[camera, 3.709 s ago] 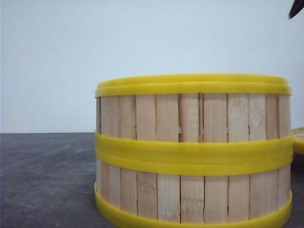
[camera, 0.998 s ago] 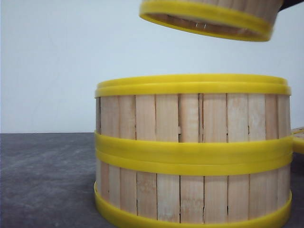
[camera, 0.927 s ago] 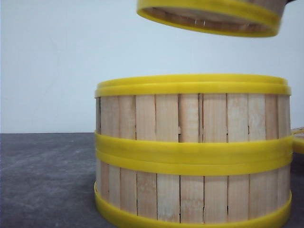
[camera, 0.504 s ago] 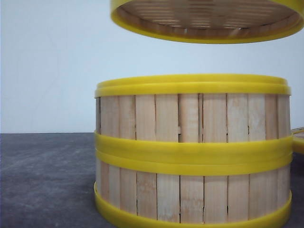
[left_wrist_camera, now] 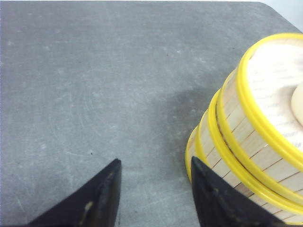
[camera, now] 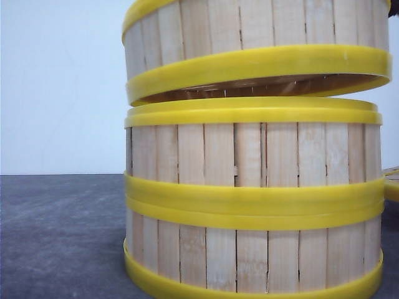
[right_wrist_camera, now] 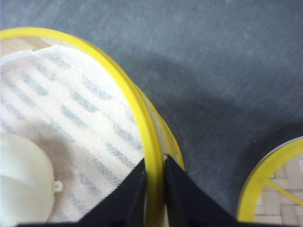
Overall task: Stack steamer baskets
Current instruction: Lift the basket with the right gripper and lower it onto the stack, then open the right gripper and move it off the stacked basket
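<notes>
The top steamer basket point(camera: 262, 43) hangs tilted just above the two stacked steamer baskets point(camera: 252, 199) on the dark grey table point(camera: 62, 237). Its bottom rim comes closest to the stack's top rim on the front view's left side, with a thin dark gap widening toward the right; whether the rims touch anywhere cannot be told.

The right gripper point(right_wrist_camera: 154, 189) is clamped on this basket's yellow top rim point(right_wrist_camera: 142, 123), one black finger point(right_wrist_camera: 135, 194) inside the basket over its white cloth liner point(right_wrist_camera: 71, 118), the other outside the wall. A pale rounded bun-like thing point(right_wrist_camera: 21, 179) lies on the liner inward of the inner finger. Beyond the outer finger the table lies bare and shadowed until a steamer lid point(right_wrist_camera: 272, 189), well apart, showing its rim and woven top; the same lid's edge peeks past the stack in the front view.

The left gripper point(left_wrist_camera: 154, 189) has its fingers spread apart, holding nothing, low over the table. One fingertip point(left_wrist_camera: 206, 189) stands just beside the stack's bottom rim, apparently not touching it; the other has only bare table around it, running out to the table's rounded corner point(left_wrist_camera: 265, 4).
</notes>
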